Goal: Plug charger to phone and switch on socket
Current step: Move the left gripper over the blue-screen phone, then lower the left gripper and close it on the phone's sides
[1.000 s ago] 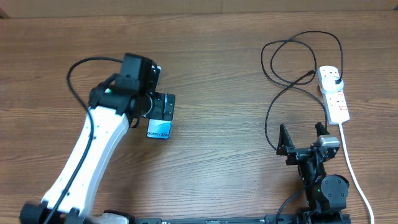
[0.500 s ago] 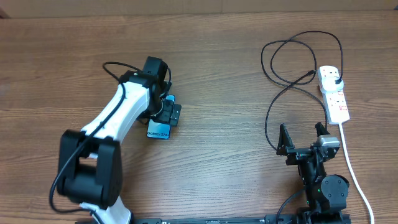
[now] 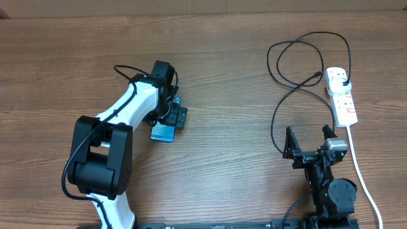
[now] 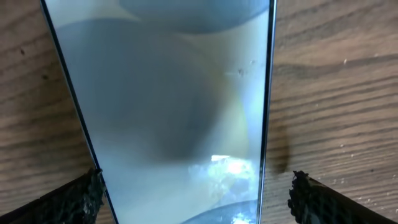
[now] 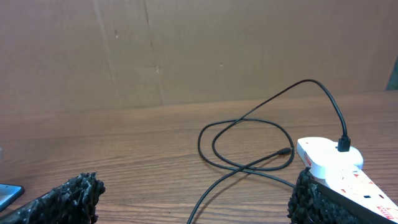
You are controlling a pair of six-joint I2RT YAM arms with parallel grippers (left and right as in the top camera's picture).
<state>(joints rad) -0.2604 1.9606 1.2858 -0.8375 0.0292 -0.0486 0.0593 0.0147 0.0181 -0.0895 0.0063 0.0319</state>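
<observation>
The phone [image 3: 163, 134] lies flat on the table at the left, its light blue screen up and the "Galaxy" text at the near end. My left gripper [image 3: 172, 116] is open and low over its middle. In the left wrist view the phone [image 4: 168, 93] fills the space between the fingers [image 4: 196, 190], with a small gap at the right finger. The charger [image 3: 299, 67] lies in black loops at the right, its connector tip [image 3: 318, 76] free and its plug [image 3: 344, 83] in the socket [image 3: 341, 97]. My right gripper [image 3: 310, 143] is open and empty.
The socket's thick white cord [image 3: 360, 172] runs down the right side past the right arm. The right wrist view shows the charger [image 5: 249, 140], the socket [image 5: 329, 165] and a brown cardboard wall [image 5: 199, 50] behind the table. The table is wood.
The left arm has folded inward and its gripper has shifted a little right and down over the phone. The right arm, charger and socket have not moved.
</observation>
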